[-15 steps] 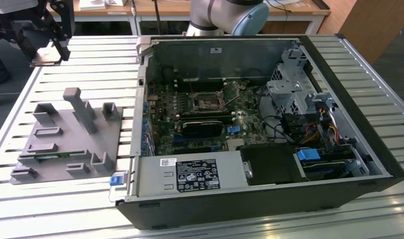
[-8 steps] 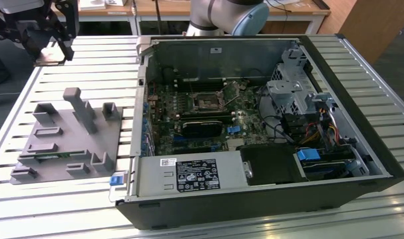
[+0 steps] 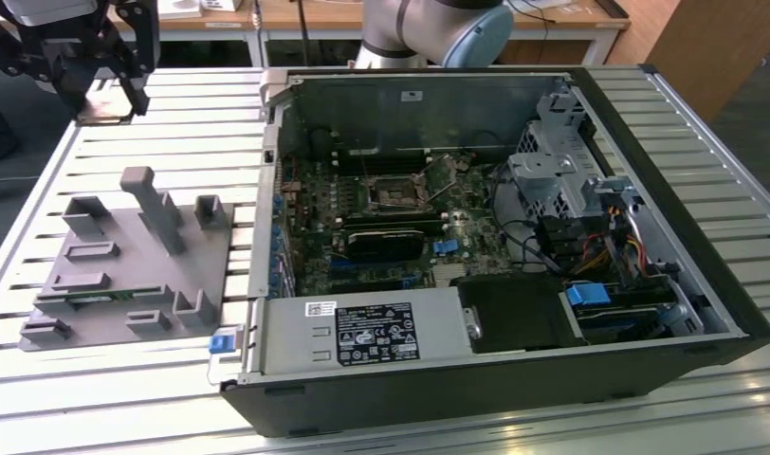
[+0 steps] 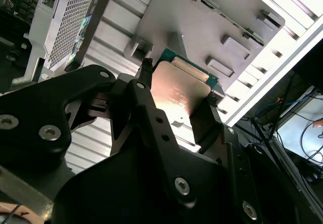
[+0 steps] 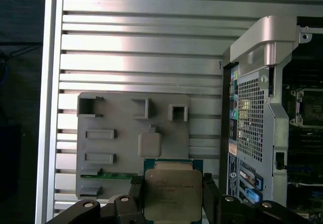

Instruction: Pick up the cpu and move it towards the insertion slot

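My gripper (image 5: 173, 204) is shut on the cpu (image 5: 173, 191), a flat square chip with a pale metal top and a green edge. Black fingers (image 5: 135, 193) press on two opposite sides of it. In the second wrist view the cpu (image 4: 177, 90) sits between the fingers (image 4: 145, 75), lifted above the grey fixture (image 4: 217, 17). In the exterior view the gripper (image 3: 107, 100) hangs at the far back left of the table with the cpu (image 3: 105, 107). The insertion slot (image 3: 398, 191) is a dark square socket on the board inside the open case, well off to the exterior view's right.
The grey plastic fixture (image 3: 119, 270) with upright posts lies on the slatted table (image 3: 107, 398), nearer the front than the gripper. The open computer case (image 3: 688, 237) has raised walls, a drive cage (image 3: 556, 180) and cables. The case's rear panel (image 5: 252, 113) stands beside the fixture (image 5: 131, 143).
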Controlling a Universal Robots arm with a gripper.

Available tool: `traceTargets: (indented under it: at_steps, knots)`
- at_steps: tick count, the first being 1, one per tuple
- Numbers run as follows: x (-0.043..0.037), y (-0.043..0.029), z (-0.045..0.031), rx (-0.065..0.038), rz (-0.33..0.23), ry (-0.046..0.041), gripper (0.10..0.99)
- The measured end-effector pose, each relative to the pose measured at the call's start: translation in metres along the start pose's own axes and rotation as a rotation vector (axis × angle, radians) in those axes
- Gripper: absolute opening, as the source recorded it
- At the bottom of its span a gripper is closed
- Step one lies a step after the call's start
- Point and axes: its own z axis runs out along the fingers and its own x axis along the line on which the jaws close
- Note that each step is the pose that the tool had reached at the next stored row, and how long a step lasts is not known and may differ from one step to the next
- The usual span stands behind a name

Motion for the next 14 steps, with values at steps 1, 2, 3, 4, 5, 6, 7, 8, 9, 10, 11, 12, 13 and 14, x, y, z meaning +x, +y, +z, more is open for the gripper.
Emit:
traceTargets:
  at_steps: [1, 2, 3, 4, 5, 6, 7, 8, 9, 10, 11, 12, 13, 14]
  knots:
    - [-0.0007, 0.0, 0.0, 0.0, 0.0, 0.0, 0.545]
    - [-0.0014, 0.0, 0.0, 0.0, 0.0, 0.0001, 0.545]
    - [-0.0022, 0.0, 0.0, 0.0, 0.0, 0.0, 0.545]
    - [-0.0029, -0.0001, 0.0, 0.0, 0.0, 0.0001, 0.545]
    - [-0.0035, -0.0001, 0.0, 0.0, 0.0, 0.0, 0.545]
    - [-0.0043, -0.0001, 0.0, 0.0, 0.0, 0.0, 0.545]
    - [-0.0051, -0.0001, 0.0, 0.0, 0.0, 0.0, 0.545]
    - [-0.0059, -0.0001, -0.0001, 0.0, 0.0, 0.0001, 0.545]
    - [-0.0068, -0.0001, 0.0, 0.0, 0.0, 0.0001, 0.545]
    - [-0.0079, -0.0001, 0.0, 0.0, 0.0, 0.0001, 0.545]
    - [-0.009, -0.0002, 0.0, 0.0, 0.0, 0.0, 0.545]
    - [-0.0101, -0.0002, 0.0, 0.0, 0.0, 0.0001, 0.545]
    - [-0.0113, -0.0002, 0.0, 0.0, 0.0, 0.0001, 0.545]
    - [-0.0126, -0.0002, 0.0, 0.0, 0.0, 0.0, 0.545]
